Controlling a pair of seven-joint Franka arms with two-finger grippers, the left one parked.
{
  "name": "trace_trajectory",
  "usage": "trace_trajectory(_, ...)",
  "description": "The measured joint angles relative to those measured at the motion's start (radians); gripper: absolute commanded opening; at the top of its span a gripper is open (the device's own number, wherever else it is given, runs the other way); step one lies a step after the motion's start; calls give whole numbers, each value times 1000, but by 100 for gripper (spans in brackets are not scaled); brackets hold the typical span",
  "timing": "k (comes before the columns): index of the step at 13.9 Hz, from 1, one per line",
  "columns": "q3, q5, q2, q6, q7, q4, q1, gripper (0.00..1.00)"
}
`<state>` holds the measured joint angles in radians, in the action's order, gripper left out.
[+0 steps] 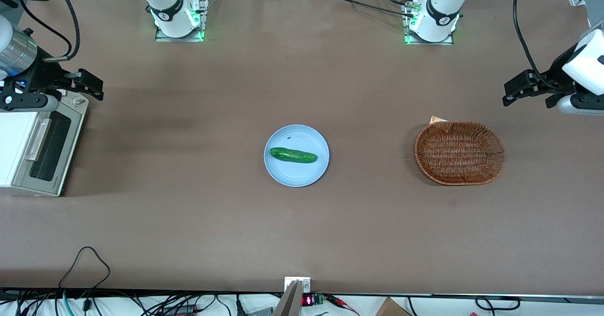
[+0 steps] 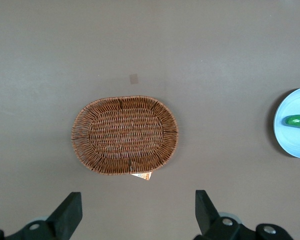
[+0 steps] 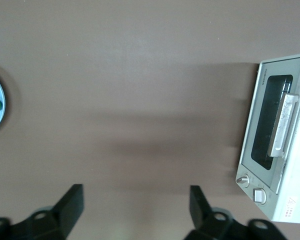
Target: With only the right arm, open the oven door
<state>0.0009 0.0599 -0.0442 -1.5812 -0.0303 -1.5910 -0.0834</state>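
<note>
At the working arm's end of the desk [image 1: 188, 221], the oven door [image 1: 47, 152] is shut, its handle [image 1: 38, 139] untouched. The claw [image 1: 89, 86] hangs open above the oven's knob end, gripping nothing; reaching, grasping and pulling all remain.

I see a brown table [image 1: 188, 203]. On it: a white toaster oven [image 1: 28, 151] at the frame's left edge, a blue plate [image 1: 296, 172] at centre, a wicker basket [image 1: 460, 153] at right. The gripper [image 1: 89, 86] hovers above the oven, jaws parted.
</note>
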Motion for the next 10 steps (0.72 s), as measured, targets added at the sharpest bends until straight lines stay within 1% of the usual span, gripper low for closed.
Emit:
trace_trajectory(1, 0, 0, 0, 0, 1, 0, 0, 57)
trace_trajectory(2, 0, 0, 0, 1, 1, 0, 0, 53)
trace_trajectory(3, 0, 0, 0, 4, 1, 0, 0, 47)
trace_trajectory(4, 0, 0, 0, 9, 1, 0, 0, 39)
trace_trajectory(5, 0, 0, 0, 13, 1, 0, 0, 25)
trace_trajectory(8, 0, 0, 0, 23, 1, 0, 0, 4)
trace_trajectory(10, 0, 0, -1, 24, 1, -1, 0, 0)
